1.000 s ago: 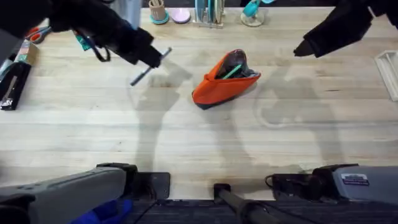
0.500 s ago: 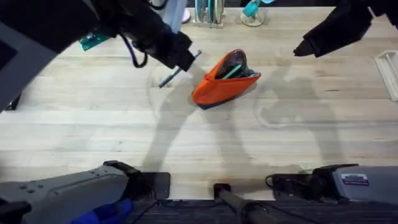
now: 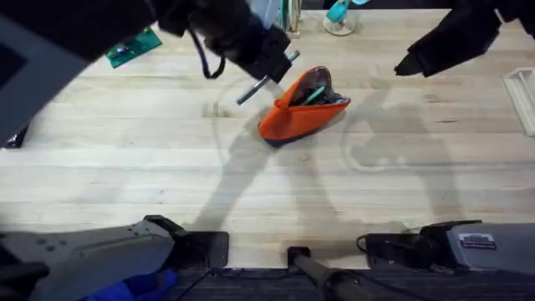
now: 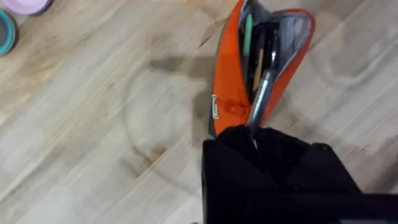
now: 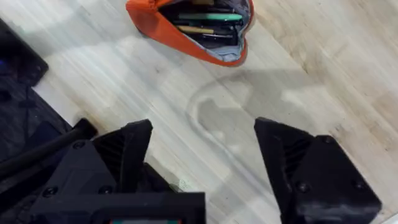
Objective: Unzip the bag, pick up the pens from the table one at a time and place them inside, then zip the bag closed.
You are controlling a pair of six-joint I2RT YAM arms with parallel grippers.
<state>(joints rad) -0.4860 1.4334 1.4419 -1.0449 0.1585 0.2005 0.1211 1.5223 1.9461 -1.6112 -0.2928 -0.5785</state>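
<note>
once farther left, left end effector with grey pen reached bag.

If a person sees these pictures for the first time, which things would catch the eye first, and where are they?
First is the bright orange bag, lying unzipped near the middle of the table, with a green pen already inside. Next is the left pincer just beside the bag's open mouth, holding a silvery grey pen whose tip points past the opening. The right pincer hangs open over bare wood, apart from the bag.
</note>
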